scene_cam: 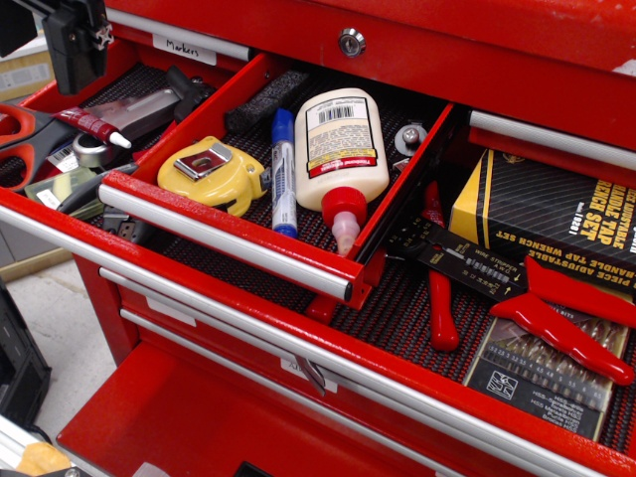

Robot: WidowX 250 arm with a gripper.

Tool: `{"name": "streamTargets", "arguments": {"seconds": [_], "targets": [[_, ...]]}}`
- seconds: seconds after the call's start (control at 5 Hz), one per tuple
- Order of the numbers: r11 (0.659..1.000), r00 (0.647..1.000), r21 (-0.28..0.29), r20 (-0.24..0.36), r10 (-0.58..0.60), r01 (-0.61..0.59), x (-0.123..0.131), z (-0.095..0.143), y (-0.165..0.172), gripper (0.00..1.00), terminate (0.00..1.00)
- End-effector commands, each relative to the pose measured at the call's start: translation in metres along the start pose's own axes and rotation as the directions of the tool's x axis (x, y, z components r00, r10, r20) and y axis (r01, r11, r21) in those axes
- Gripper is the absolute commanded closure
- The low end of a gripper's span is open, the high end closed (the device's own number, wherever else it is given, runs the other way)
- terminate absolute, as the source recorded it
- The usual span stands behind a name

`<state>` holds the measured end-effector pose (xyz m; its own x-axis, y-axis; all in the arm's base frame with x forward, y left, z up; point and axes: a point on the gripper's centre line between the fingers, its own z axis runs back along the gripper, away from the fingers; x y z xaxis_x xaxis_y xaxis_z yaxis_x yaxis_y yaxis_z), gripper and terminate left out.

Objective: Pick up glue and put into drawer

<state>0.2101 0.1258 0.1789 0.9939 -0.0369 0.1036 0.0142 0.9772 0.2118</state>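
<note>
A red tool chest (298,397) fills the view, its wide drawer (417,328) pulled out and a smaller tray-like drawer (229,238) sitting across it. The wide drawer holds a wrench set box (556,214) and red-handled pliers (556,323); the smaller one holds a big white bottle (338,149), a yellow tape measure (211,174) and a blue-capped marker (283,169). The black tool (75,40) hangs at the upper left, and whether its jaws are apart or together cannot be told. The glue (96,127) lies below it in the left compartment among scissors (25,139), apparently not gripped. Judged so, either the placing is already done or the pick-up remains.
</note>
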Motion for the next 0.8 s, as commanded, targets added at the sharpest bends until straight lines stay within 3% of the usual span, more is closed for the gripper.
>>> {"name": "streamTargets", "arguments": {"seconds": [0.0, 0.2, 0.4, 0.6], "targets": [[1.000, 1.000, 0.000, 0.000, 0.000, 0.000, 0.000, 0.000, 0.000, 0.00, 0.00], [0.959, 0.973, -0.165, 0.066, -0.222, 0.230, -0.004, -0.001, 0.031, 0.00, 0.00], [0.877, 0.883, -0.112, 0.099, -0.459, 0.468, -0.009, -0.008, 0.057, 0.00, 0.00], [0.734, 0.741, -0.110, 0.157, -0.653, 0.670, 0.007, -0.019, 0.073, 0.00, 0.00]]}}
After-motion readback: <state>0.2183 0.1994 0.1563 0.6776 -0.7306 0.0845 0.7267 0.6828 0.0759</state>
